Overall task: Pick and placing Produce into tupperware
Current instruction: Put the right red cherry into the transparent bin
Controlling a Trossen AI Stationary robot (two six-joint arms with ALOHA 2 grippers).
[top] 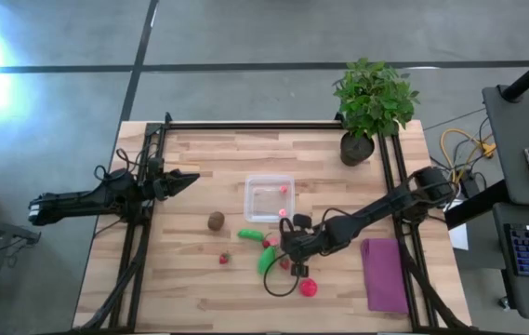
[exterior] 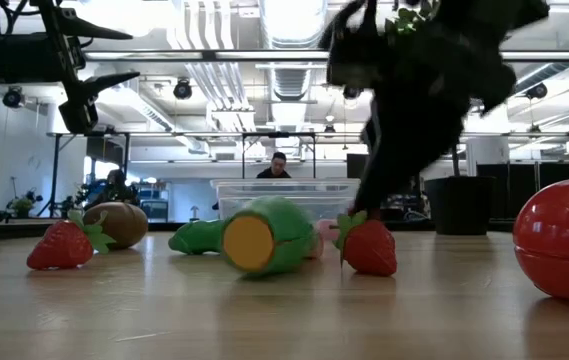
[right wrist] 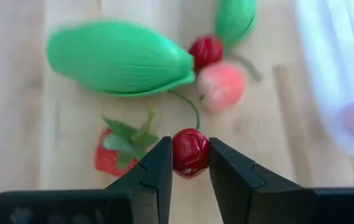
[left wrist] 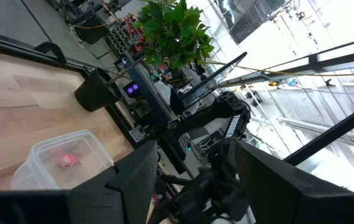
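A dark red cherry [right wrist: 190, 152] is pinched between the two fingers of the right claw [top: 294, 249], low over the table [top: 180, 279], with its green stem running to a second cherry [right wrist: 206, 51]. A strawberry [right wrist: 114, 152] lies just beside the held cherry, a pink fruit [right wrist: 221, 86] and a large green piece [right wrist: 117, 58] lie close beyond it. The tupperware [top: 269, 198] sits near the table's middle with a pink berry [top: 284, 188] inside. The kiwi [top: 216, 221] is seen left of it. The left claw [top: 188, 180] is held spread open, well apart, at the table's left side.
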